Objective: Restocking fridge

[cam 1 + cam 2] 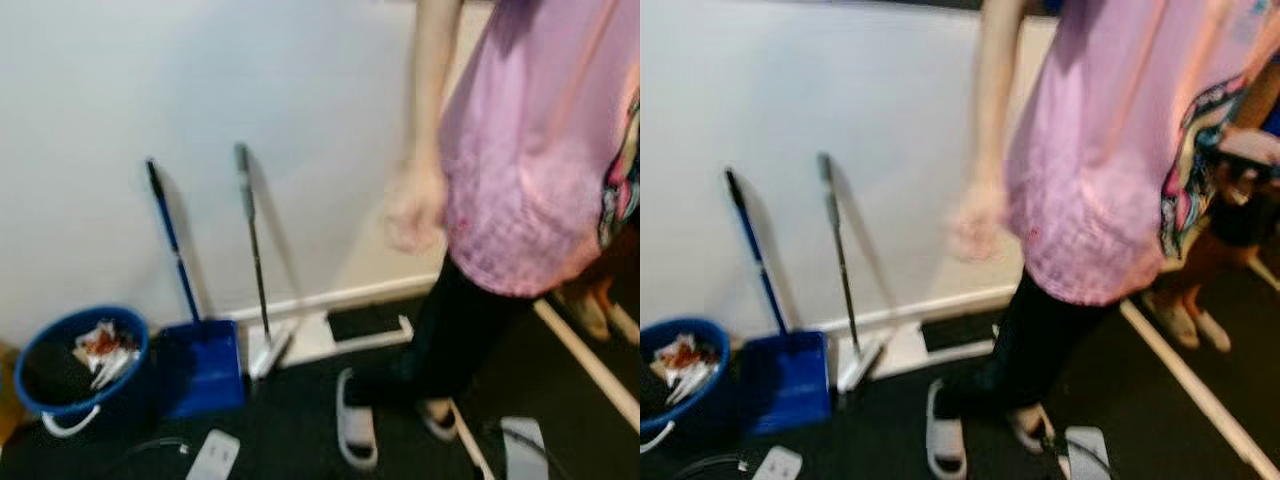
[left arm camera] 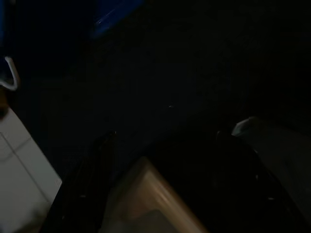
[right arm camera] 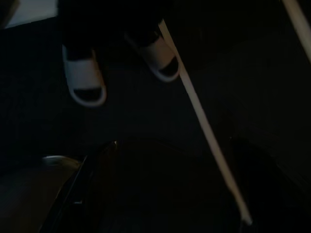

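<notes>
Person (image 1: 520,170) in pink stands right, by the wall
Blue bucket (image 1: 75,365), dustpan (image 1: 205,365) far left; both claws dim, spread or pinched I cannot tell

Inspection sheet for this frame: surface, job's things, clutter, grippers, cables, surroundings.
Surface: dark floor, white strip running across it.
Job's things: nothing seen; no fridge or stock.
Clutter: blue bucket holding rubbish, blue dustpan and a long-handled tool leaning on the wall.
Grippers: left gripper and right gripper hang low over the floor, too dark to judge.
Cables: dark cable by the bucket.
Surroundings: white wall; person in pink top and white slippers, close ahead.
</notes>
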### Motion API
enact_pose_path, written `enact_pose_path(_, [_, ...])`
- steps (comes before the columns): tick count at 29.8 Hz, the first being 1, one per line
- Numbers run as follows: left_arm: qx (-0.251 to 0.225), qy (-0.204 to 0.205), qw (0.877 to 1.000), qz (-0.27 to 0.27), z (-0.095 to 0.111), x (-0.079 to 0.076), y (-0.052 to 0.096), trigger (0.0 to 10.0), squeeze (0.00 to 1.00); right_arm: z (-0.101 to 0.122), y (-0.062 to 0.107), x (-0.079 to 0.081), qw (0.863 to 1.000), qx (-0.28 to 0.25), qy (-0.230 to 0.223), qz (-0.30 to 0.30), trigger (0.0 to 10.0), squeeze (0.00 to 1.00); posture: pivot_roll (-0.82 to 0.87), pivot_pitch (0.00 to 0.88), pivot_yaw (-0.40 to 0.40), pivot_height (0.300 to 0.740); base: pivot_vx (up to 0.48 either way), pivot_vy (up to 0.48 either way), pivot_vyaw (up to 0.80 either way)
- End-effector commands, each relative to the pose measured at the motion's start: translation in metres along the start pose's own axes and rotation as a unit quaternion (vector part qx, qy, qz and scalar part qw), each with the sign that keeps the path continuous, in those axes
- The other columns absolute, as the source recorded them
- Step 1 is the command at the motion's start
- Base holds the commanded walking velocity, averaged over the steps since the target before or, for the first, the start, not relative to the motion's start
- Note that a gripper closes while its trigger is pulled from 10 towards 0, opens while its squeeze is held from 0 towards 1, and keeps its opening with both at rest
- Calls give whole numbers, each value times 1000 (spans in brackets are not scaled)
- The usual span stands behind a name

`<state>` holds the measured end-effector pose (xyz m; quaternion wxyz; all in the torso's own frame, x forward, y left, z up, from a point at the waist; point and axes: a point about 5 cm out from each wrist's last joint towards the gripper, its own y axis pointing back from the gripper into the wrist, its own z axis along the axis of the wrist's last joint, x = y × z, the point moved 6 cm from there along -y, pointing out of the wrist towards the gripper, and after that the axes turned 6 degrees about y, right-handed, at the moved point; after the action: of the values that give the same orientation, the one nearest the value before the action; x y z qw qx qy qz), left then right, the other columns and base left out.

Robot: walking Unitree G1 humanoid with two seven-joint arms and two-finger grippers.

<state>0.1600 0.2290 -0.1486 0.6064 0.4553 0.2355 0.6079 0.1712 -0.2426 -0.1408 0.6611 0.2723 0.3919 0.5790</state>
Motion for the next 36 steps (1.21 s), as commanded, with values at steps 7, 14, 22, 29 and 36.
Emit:
enact_pose_path(7, [-5,-2,1000,-3,4,-2,-1,10000,0,-5,1,-7,1000,4,-5,-10,10000,0,-53,0,-52,740,0,0,-744])
enact_pose_path(14, [-7,-3,1000,-4,6,-3,-1,10000,0,-5,2,-7,1000,3,-6,-9,10000,0,-54,0,-55,740,0,0,-746])
enact_pose_path(22, [-6,-2,1000,-5,5,-4,-1,10000,0,-5,2,-8,1000,4,-4,-9,10000,0,-53,0,-58,740,0,0,-745])
enact_pose_path(29, [-7,7,1000,-11,5,-6,-1,10000,0,-3,2,-8,1000,-3,-2,-7,10000,0,-53,2,-61,740,0,0,-494])
enact_pose_path(36, [-21,9,1000,-7,13,0,-2,10000,0,-1,1,-6,1000,-7,7,-3,10000,0,-55,1,-59,740,0,0,0])
